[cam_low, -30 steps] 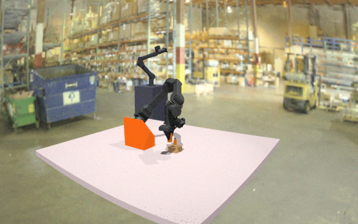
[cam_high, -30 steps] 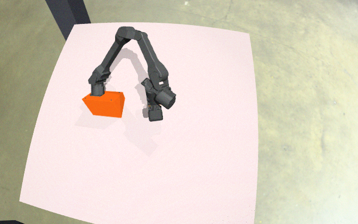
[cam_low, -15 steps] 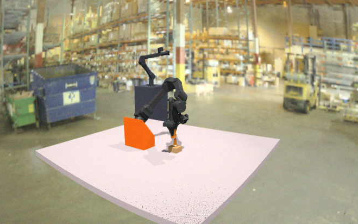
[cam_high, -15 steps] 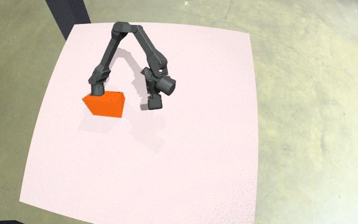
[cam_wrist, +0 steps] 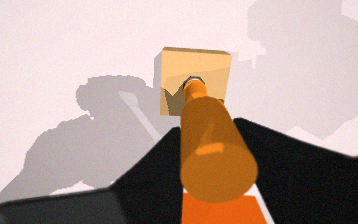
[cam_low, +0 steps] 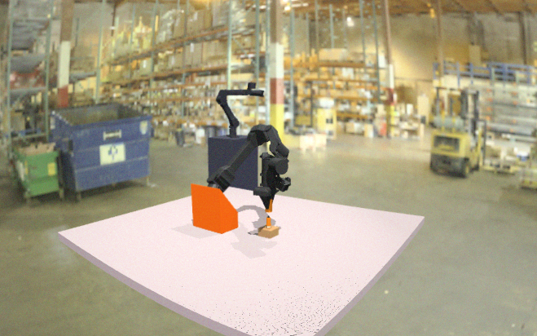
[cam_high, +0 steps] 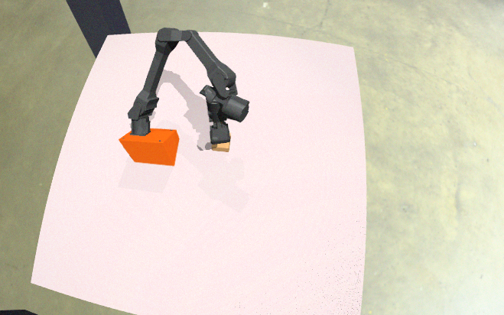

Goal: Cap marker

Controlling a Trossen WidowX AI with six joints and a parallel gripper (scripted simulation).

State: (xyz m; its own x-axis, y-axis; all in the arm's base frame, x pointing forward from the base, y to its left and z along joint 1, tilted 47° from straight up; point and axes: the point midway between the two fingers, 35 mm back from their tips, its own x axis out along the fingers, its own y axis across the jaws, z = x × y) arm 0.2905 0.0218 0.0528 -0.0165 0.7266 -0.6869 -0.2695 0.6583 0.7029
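My gripper (cam_low: 268, 204) (cam_wrist: 207, 130) is shut on the orange cap (cam_low: 270, 205) (cam_wrist: 217, 142) and holds it upright above the marker. The orange marker (cam_low: 268, 222) (cam_wrist: 195, 90) stands upright in the tan holder block (cam_high: 221, 147) (cam_low: 268, 232) (cam_wrist: 200, 62). In the exterior view a small gap shows between the cap's lower end and the marker's dark tip. In the wrist view the cap hides the marker's tip, so exact alignment cannot be told. In the top view the arm hides the cap and marker.
The arm's orange base block (cam_high: 153, 151) (cam_low: 210, 210) stands on the pale table (cam_high: 206, 242) (cam_low: 203, 275), beside the holder block. A second dark arm (cam_low: 227, 109) stands on a dark pedestal (cam_low: 231, 161) behind the table.
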